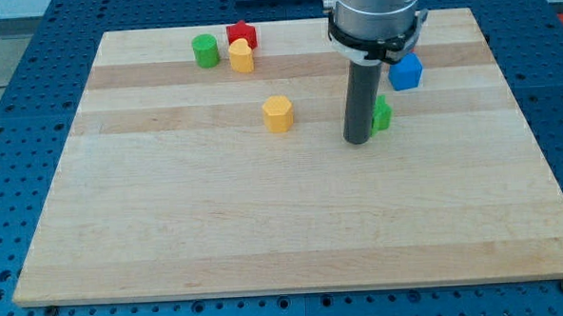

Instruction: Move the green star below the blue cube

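Camera view is taken from above the near edge of the wooden tabletop (295,243), which rests on a blue perforated base. No brand, label or readable writing can be made out on any block, on the arm or on the board.

The green star (381,114) is found right of centre in the upper half of the board, and only its right part is seen, since the rest is hidden behind the dark rod. No jaws are fitted to this arm, so nothing is held or clamped; the rod ends in my tip (358,140), which is set on the tabletop at the star's left edge, touching it or just beside it; actual contact cannot be told. The star therefore lies immediately to the view's right of the tip.

The blue cube (406,72) is placed just above and slightly to the right of the star, close to it but apart, and its upper left corner is partly covered by the arm's grey collar.

Further out, a yellow hexagonal block (278,113) is seen left of the rod, well apart from it. Near the view's top left, a green cylinder (205,50), a red star (242,33) and a second yellow block (242,56) are grouped closely together.
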Available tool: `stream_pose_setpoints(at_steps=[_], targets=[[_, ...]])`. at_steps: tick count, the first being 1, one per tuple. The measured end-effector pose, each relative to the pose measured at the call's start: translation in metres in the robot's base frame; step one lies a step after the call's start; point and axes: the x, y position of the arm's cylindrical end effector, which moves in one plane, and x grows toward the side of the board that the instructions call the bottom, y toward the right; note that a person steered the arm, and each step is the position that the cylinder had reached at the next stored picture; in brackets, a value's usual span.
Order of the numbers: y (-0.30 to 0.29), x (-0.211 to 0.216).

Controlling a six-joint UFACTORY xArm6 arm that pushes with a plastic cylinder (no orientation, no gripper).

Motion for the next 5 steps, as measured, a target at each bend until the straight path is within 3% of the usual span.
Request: stream_pose_setpoints(at_steps=[2,4,5], targets=[[0.038,-0.003],[-0.070,0.015],[-0.054,0.005]])
